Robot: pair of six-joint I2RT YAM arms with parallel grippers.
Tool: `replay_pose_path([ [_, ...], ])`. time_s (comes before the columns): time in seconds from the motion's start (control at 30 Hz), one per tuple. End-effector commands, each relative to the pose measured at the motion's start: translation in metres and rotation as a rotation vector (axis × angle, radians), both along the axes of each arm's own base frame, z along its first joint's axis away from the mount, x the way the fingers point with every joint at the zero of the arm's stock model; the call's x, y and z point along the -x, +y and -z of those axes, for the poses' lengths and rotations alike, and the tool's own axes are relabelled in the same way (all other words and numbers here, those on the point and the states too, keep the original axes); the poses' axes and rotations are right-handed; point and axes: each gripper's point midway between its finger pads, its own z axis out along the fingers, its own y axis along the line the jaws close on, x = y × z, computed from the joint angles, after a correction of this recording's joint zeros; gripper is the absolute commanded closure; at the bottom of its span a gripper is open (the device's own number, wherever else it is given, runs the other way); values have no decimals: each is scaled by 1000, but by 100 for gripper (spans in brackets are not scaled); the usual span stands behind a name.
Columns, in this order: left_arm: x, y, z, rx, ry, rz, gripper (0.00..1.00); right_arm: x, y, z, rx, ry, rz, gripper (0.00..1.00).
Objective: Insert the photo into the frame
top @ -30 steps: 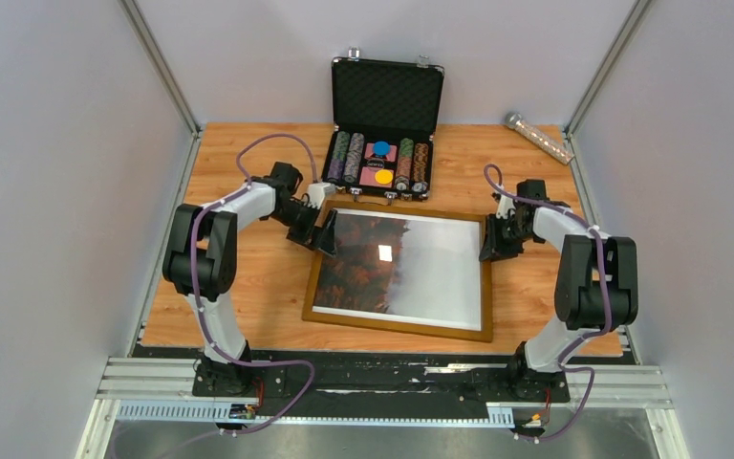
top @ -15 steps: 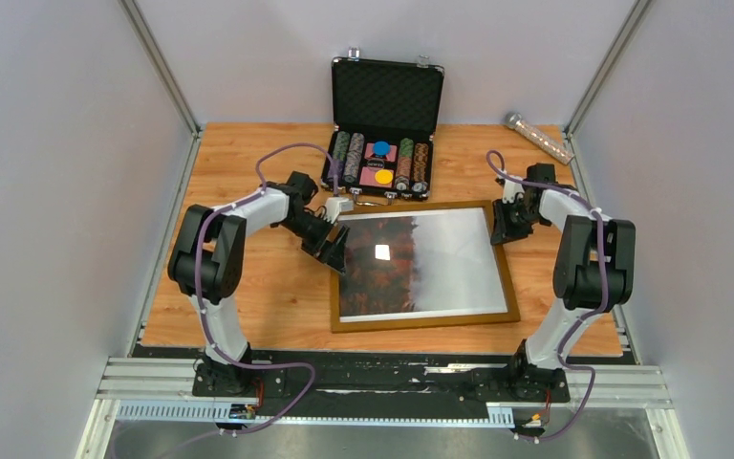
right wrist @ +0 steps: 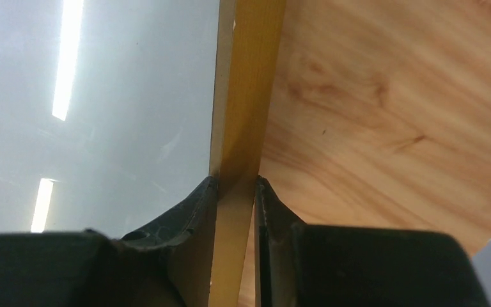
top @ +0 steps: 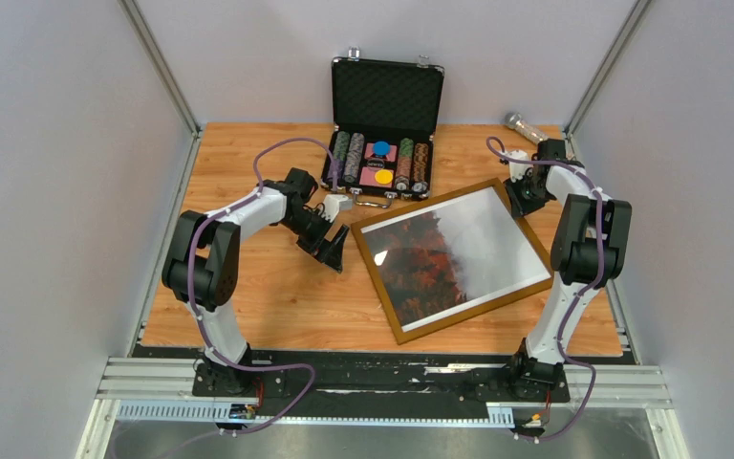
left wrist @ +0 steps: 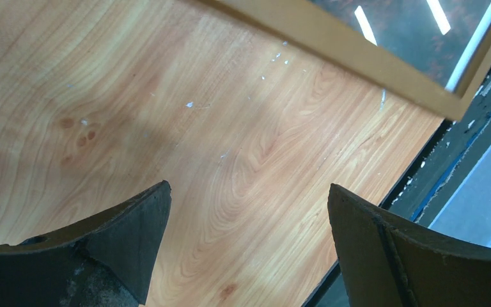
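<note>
— Wooden tabletop (top: 248,306), grey walls round it. Whereabouts of the photo (top: 440,258)?
— Apparently under the pane of the frame (top: 377,286) already, face up. Flat on the wood right of centre, on the near side of the open poker-chip case (top: 382,163).
— Long axis?
— Skewed, from the left corner up toward the far right.
— Held by which pincer?
— Right gripper (right wrist: 235,181), pinched on the thin rail by the far-right corner. One finger on the pane side, one outside.
— And the left gripper (left wrist: 249,192)?
— Spread wide, empty, just beside the left corner but not touching. Nearer that end, so probably best placed to steady or square it
</note>
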Motion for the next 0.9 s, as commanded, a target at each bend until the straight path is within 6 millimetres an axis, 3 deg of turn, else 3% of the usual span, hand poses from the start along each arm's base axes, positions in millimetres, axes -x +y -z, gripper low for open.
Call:
replay_pose_path([
  [0.0, -17, 0, -14, -3, -84, 2, 0, -50, -27, -23, 136, -131, -89, 94],
  [0.1, -25, -2, -12, -11, -93, -21, 0, -69, -31, -28, 145, -163, -74, 87],
  [0.2, -32, -6, -13, -9, -101, -39, 0, -82, -30, -37, 117, -195, -36, 71],
  [0.3, -38, -12, -13, -12, -112, -51, 0, -89, -29, -48, 91, -227, 28, 57],
  [0.43, -47, -19, -10, -25, -136, -48, 0, -87, -32, -65, 35, -263, 133, 47],
  [0.6, -61, -32, -7, -25, -150, -56, 0, -69, -43, -84, -37, -280, 260, 41],
  [0.7, -72, -39, -9, -21, -172, -68, 0, -46, -50, -94, -79, -283, 323, 41],
  [0.87, -86, -51, -8, -10, -186, -88, 0, 2, -57, -93, -124, -256, 385, 40],
])
